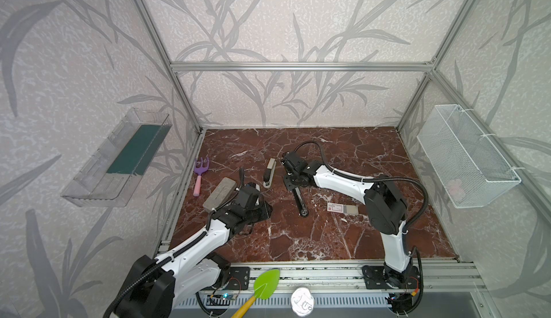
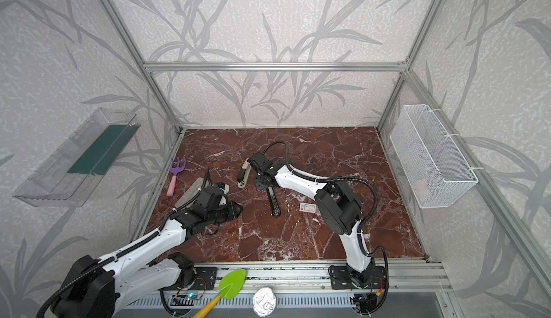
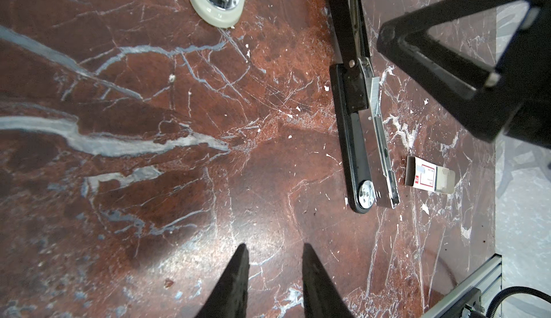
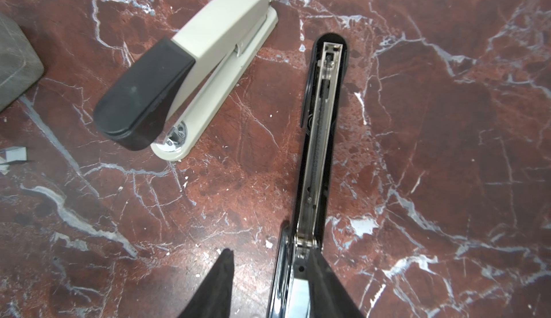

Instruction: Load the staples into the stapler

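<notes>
Stapler [image 1: 299,201] on red marble table [image 1: 328,242] | left end effector [image 3: 275,249] parted, empty | right end effector [image 4: 271,254] parted

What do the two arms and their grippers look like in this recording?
The left arm and right arm both have glossy white link shells with black joints and wrists. A black corrugated cable conduit runs along each, fixed with white ties. The left gripper and right gripper are black, with matte fingers tapering to points. No markings are readable.
</notes>
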Available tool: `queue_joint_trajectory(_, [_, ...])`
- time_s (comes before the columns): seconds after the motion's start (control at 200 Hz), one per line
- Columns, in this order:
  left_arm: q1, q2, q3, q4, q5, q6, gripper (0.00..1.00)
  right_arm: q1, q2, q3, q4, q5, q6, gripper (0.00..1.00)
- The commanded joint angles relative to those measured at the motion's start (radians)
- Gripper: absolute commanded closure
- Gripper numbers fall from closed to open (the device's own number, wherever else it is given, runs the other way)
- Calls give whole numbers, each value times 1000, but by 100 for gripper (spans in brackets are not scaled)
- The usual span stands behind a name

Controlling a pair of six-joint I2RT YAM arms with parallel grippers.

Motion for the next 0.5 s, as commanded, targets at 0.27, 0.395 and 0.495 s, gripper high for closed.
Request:
queue_joint_trajectory(0.27, [6, -22, -19, 52, 62, -7, 64, -19, 52, 22, -50, -44, 6, 57])
queue_joint_trajectory(0.395, [6, -30, -19, 58, 64, -4, 63, -19, 41, 1, -48, -53, 19, 58])
queue_joint_trajectory(0.495, [8, -24, -19, 51, 61, -4, 63, -18, 26, -19, -41, -59, 27, 59])
